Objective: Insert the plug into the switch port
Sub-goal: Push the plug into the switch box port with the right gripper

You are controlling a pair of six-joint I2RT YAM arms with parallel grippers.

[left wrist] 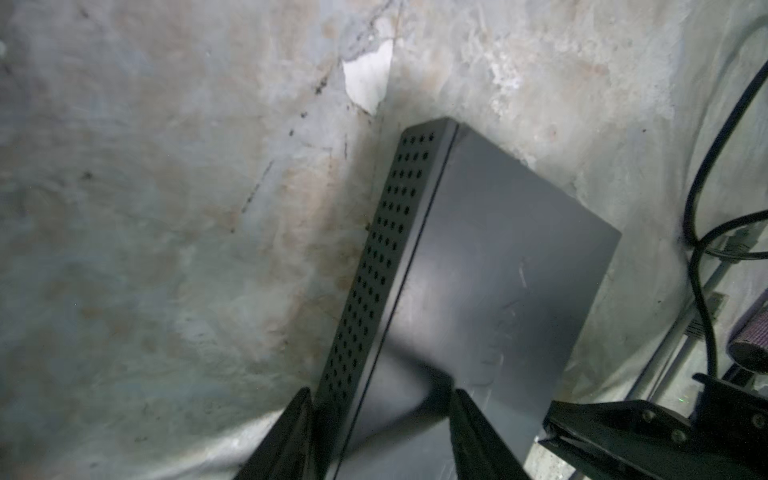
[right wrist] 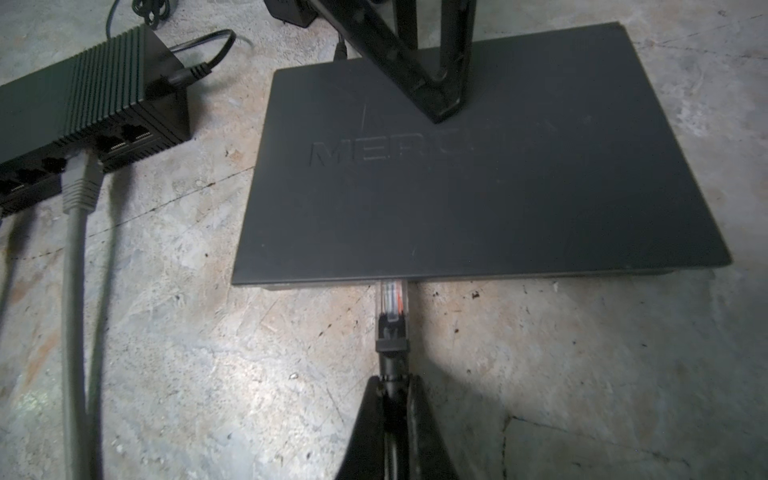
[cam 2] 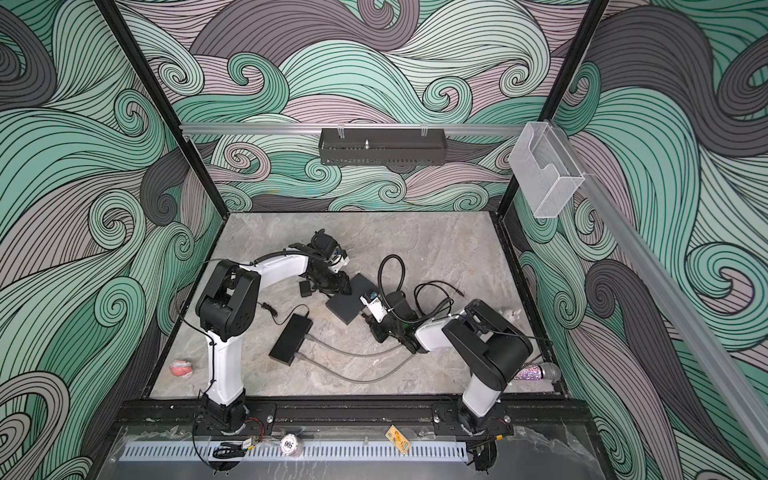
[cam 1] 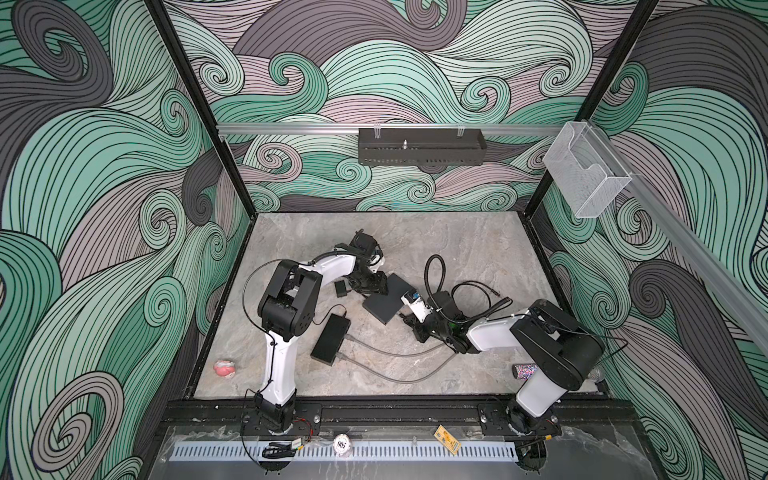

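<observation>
Lengthwise, plug (right wrist: 390, 298) toward switch (right wrist: 478, 199) edge

This looks like a robotics lab cell: swirl-printed panels (cam 1: 104, 208) wall in a stone-look tabletop (cam 1: 457, 241), framed by aluminium rail (cam 1: 291, 129).

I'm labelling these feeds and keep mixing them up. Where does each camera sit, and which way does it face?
Both top views: high behind the arm bases, facing down over the table; left arm and right arm show.
Left wrist: on the left arm, facing along the left gripper onto the flat switch; fingertips show.
Right wrist: on the right arm, facing the switch's edge past the right gripper, shut on the black cable behind the plug.
Shared: both wrist views see the flat switch.
</observation>
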